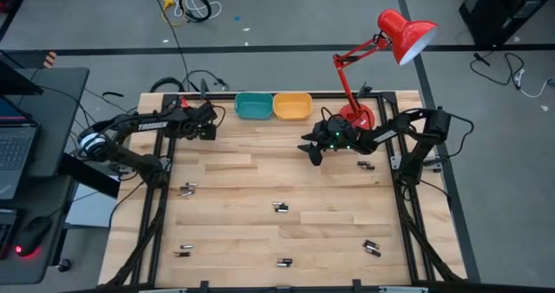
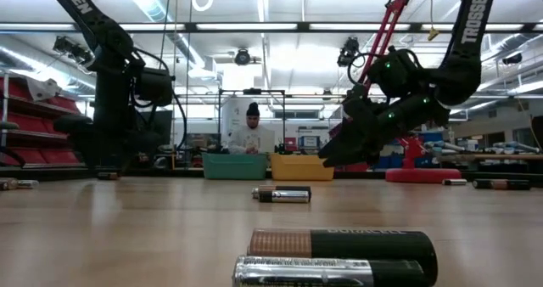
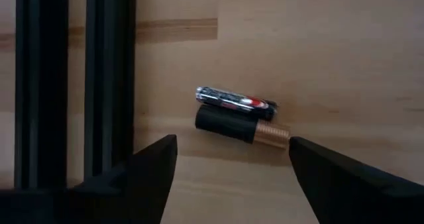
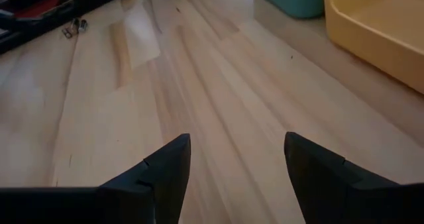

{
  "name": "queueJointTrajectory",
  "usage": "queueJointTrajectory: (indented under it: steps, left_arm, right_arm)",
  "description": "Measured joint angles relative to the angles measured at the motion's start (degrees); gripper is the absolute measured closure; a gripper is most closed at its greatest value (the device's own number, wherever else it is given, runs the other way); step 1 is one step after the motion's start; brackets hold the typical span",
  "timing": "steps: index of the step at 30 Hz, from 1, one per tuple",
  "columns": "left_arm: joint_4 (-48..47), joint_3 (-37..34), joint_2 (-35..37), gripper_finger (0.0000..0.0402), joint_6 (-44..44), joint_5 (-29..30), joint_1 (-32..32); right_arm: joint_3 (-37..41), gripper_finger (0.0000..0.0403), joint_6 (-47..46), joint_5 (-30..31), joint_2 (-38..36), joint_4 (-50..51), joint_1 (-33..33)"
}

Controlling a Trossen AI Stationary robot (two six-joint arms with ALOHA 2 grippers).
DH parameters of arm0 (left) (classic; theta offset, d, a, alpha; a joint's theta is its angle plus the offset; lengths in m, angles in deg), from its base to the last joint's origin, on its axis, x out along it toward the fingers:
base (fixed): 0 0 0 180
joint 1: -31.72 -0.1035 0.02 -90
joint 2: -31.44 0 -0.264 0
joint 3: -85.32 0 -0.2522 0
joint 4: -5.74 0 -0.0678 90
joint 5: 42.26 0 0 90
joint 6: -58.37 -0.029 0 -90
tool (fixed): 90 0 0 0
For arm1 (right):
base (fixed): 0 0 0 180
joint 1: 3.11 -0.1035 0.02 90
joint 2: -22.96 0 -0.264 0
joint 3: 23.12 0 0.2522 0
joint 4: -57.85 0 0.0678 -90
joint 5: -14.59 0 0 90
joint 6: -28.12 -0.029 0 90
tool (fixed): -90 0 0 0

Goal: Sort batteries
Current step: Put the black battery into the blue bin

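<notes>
Batteries lie singly and in pairs on the wooden table (image 1: 260, 176): a pair by the left rail (image 1: 188, 187), one at mid-table (image 1: 280, 207), others along the near edge (image 1: 284, 262) and at the right (image 1: 371, 247). My left gripper (image 1: 206, 126) hangs open at the far left. In its wrist view its fingers (image 3: 232, 144) stand apart short of a silvery battery (image 3: 235, 101) and a black-and-copper one (image 3: 242, 126) lying side by side. My right gripper (image 1: 310, 150) is open over bare wood (image 4: 237, 141) in front of the bins.
A teal bin (image 1: 253, 107) and a yellow bin (image 1: 292, 107) stand at the far edge. A red desk lamp (image 1: 357, 115) sits at the far right by the right arm. Black frame rails (image 3: 73, 85) run along the table's left side. A person (image 2: 251, 134) is beyond the table.
</notes>
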State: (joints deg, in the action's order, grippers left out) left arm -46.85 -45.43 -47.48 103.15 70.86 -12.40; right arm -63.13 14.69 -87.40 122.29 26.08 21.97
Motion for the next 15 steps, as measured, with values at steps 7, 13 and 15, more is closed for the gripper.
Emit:
queueJointTrajectory:
  steps: [7, 13, 15]
  left_arm:
    - [3.9, 0.0, -0.2, 0.0093, -6.0, -4.7, -4.1]
    - [3.8, 0.2, -1.5, 0.0093, -6.9, -6.6, -6.4]
    - [3.8, 0.3, -2.0, 0.0093, -7.1, -7.3, -6.6]
  right_arm:
    - [0.0, 0.016, 1.5, -4.0, -0.3, -0.4, 2.4]
    - [0.0, 0.0153, 1.6, -7.1, -0.3, -0.3, 4.4]
    - [0.0, 0.0153, 1.6, -7.8, -0.3, -0.3, 5.0]
